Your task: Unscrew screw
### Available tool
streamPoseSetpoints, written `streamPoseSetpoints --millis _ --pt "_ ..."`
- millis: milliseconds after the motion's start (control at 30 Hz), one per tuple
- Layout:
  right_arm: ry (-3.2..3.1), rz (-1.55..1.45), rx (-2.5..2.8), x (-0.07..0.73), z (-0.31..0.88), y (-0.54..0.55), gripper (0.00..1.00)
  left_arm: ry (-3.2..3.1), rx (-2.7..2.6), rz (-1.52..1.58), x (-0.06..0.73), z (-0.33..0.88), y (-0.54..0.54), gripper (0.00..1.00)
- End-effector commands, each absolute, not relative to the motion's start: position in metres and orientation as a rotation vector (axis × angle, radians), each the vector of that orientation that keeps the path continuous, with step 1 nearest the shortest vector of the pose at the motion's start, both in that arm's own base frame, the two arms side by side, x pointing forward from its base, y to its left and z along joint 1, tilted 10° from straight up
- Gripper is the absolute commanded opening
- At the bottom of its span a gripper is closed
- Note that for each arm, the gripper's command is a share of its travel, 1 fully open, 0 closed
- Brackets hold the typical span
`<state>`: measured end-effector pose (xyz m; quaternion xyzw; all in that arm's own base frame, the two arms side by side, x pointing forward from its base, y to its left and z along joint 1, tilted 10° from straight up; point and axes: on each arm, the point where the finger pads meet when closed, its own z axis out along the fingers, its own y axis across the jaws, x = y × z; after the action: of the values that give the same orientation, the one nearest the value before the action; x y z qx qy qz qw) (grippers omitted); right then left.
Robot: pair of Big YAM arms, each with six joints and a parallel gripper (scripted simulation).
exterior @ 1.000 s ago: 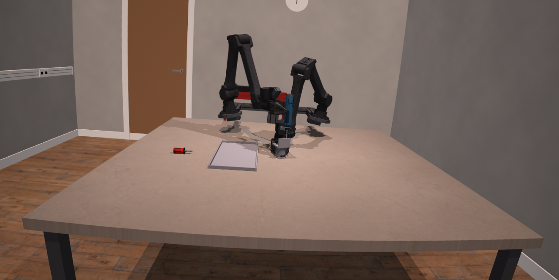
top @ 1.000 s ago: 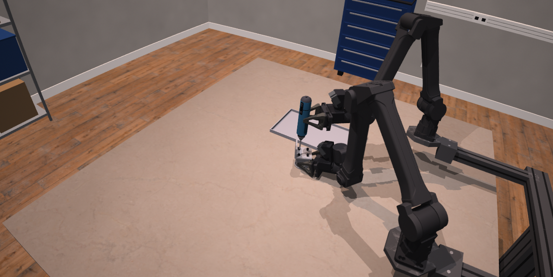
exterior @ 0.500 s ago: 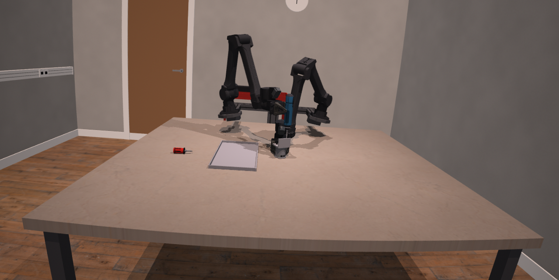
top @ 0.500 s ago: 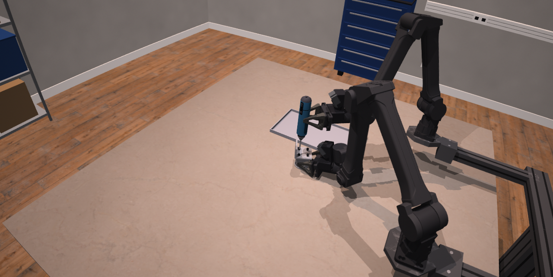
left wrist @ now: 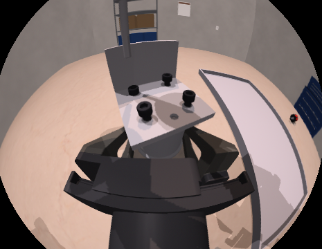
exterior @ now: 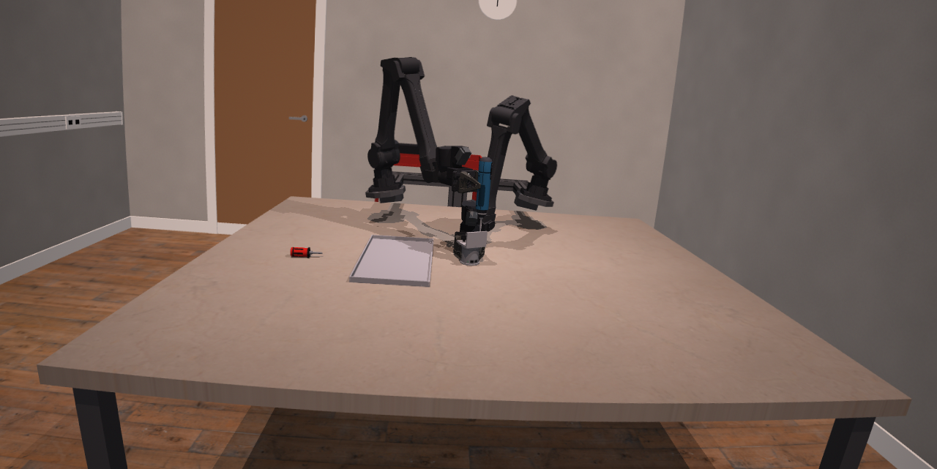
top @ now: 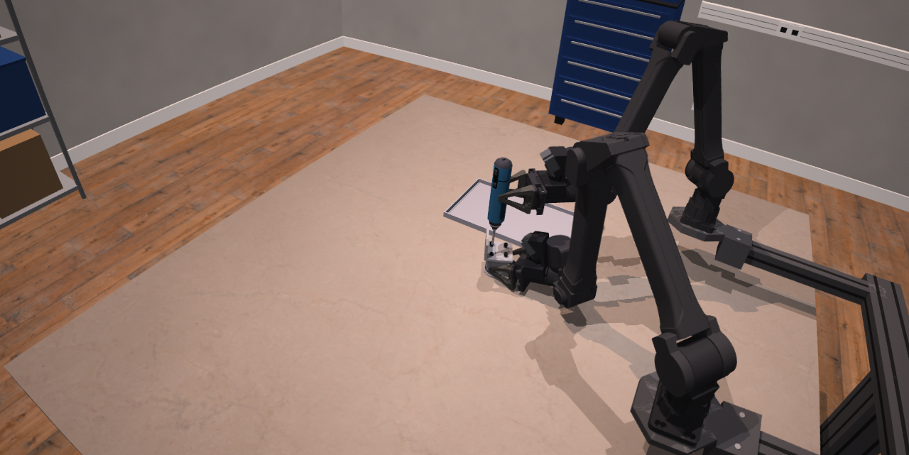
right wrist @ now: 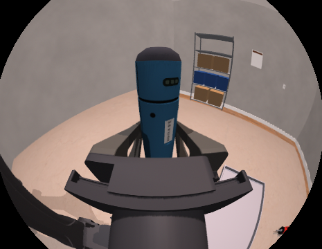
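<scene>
Electric screwdriver (top: pixel 497 196) (exterior: pixel 483 186) (right wrist: pixel 158 114): blue barrel, upright. Joint module (exterior: pixel 471 255) (left wrist: pixel 161 146): grey, standing; bracket (exterior: pixel 476 239) (left wrist: pixel 143 62) seated on top. Lowest screw (left wrist: pixel 133 90) stood unremoved.

The top view looks down at an angle across the tabletop (top: pixel 285 274) (exterior: pixel 458 335); the exterior view faces the arms from the opposite edge, farther off. Both wrist views look forward close over their jaws, and all four share the tray (top: pixel 466 220) (exterior: pixel 389 281) (left wrist: pixel 278 145) (right wrist: pixel 237 214).
</scene>
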<state>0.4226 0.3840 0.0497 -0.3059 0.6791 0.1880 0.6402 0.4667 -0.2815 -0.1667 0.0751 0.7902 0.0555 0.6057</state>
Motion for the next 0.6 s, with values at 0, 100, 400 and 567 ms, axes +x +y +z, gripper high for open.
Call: streamPoseSetpoints --millis 0,100,400,567 --pt "1.476 0.452 -0.656 0.4303 0.0801 0.3883 0.42 1.814 0.167 0.120 0.4706 -0.1619 -0.2858 0.59" --pt "1.476 0.452 -0.656 0.4303 0.0801 0.3884 0.42 1.814 0.167 0.120 0.4706 -0.1619 -0.2858 0.59" --pt "1.476 0.452 -0.656 0.4303 0.0801 0.3884 0.42 1.814 0.167 0.120 0.4706 -0.1619 -0.2858 0.59" --pt "1.473 0.451 -0.656 0.4311 0.0808 0.3891 0.42 1.814 0.167 0.120 0.4706 -0.1619 -0.2858 0.59"
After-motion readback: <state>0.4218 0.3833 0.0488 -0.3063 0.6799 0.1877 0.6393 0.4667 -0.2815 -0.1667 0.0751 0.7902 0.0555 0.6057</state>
